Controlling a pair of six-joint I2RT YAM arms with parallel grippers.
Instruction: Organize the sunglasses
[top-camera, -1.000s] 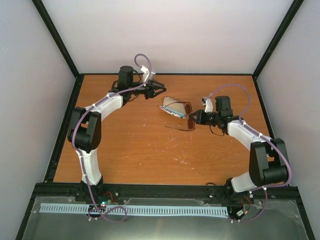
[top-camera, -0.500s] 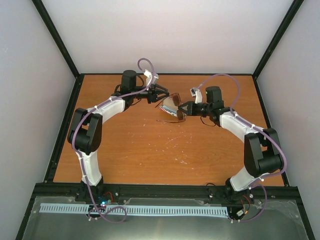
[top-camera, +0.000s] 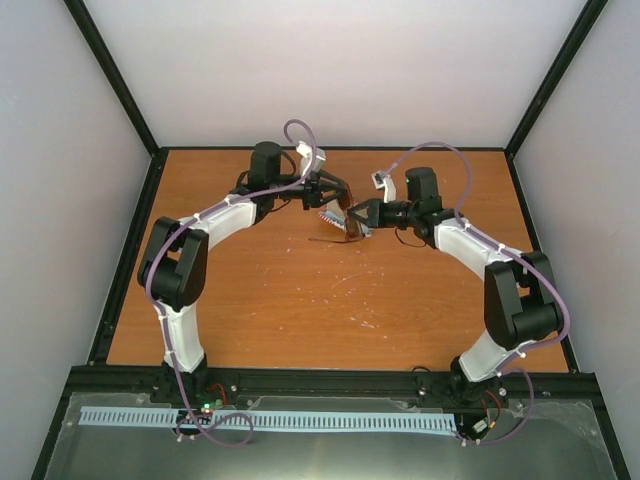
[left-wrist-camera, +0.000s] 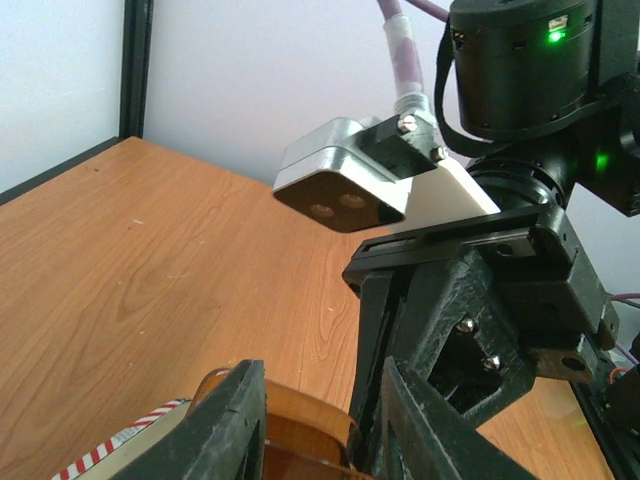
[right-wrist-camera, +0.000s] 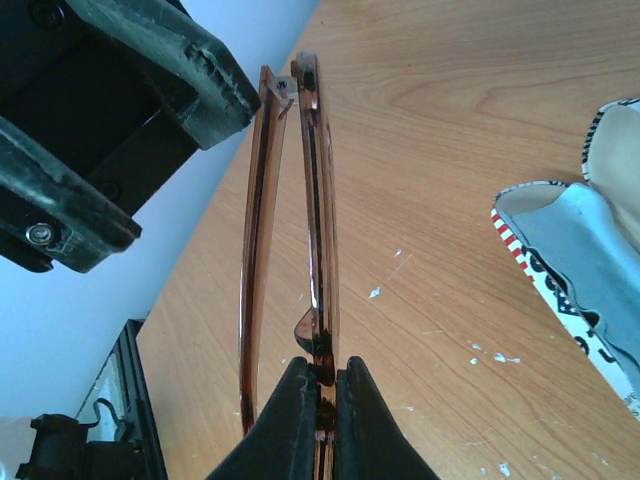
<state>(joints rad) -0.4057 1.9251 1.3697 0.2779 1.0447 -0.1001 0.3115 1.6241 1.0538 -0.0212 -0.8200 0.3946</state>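
The brown-framed sunglasses (right-wrist-camera: 315, 200) are held edge-on above the table, pinched at the frame by my right gripper (right-wrist-camera: 320, 400), which is shut on them. In the top view they (top-camera: 347, 213) hang between the two grippers. My left gripper (left-wrist-camera: 320, 430) is open, and a brown lens (left-wrist-camera: 300, 425) lies between its fingers. It meets the right gripper (top-camera: 358, 215) head-on in the top view, and the left gripper (top-camera: 332, 195) is just up-left of it. The flag-patterned case (right-wrist-camera: 575, 255) lies open on the table below.
The case also shows in the top view (top-camera: 331, 219) under the grippers and at the bottom left of the left wrist view (left-wrist-camera: 120, 455). The right arm's wrist and camera (left-wrist-camera: 350, 190) fill the space right in front of the left gripper. The back wall is close behind.
The right gripper has carried the sunglasses up and to the left, off the table by the case. The left gripper has moved right to meet them, its fingers now around a lens.
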